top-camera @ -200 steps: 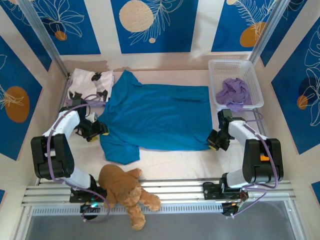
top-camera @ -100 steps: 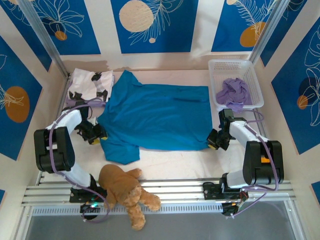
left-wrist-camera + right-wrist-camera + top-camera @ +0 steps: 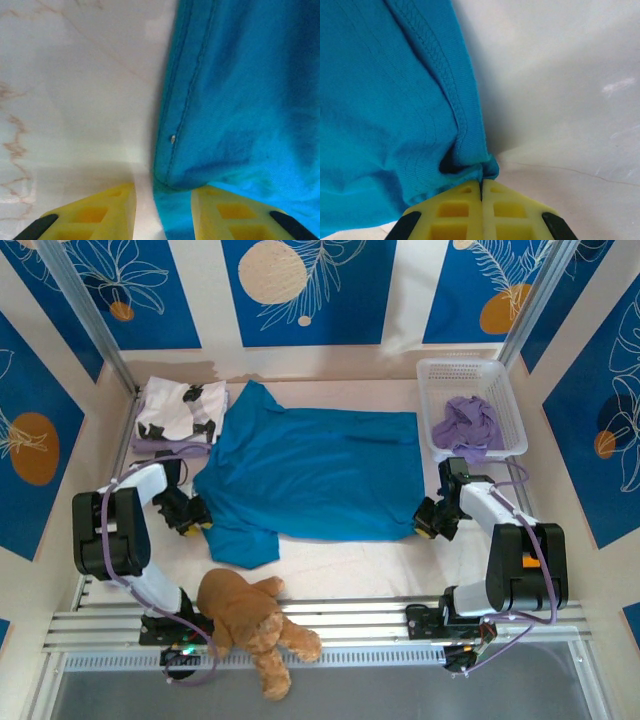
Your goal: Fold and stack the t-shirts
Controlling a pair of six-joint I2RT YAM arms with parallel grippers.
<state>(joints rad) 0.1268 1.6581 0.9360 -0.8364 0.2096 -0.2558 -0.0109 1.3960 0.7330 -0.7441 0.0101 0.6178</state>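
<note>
Your wrist views resolve what overhead blurs: right end effector (image 3: 481, 185) clamps teal t-shirt (image 3: 380, 100) hem; left end effector (image 3: 163, 195) half-open astride its edge.

Large teal-blue cloth t-shirt (image 3: 310, 475), matt fine-ribbed knit with stitched hem, smooth pale marbled counter (image 3: 75, 90) with faint sheen, matt yellow moulded plastic on left claw (image 3: 162, 207) and right claw (image 3: 481, 197), white plastic lattice basket (image 3: 460, 365), fuzzy brown plush teddy bear (image 3: 250, 615)

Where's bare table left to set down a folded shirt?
Bare marble table lies between the large teal-blue t-shirt and the metal front rail, right of the brown plush teddy bear. Crowded: far left corner, white black-blotched shirt; far right, white plastic basket.
</note>
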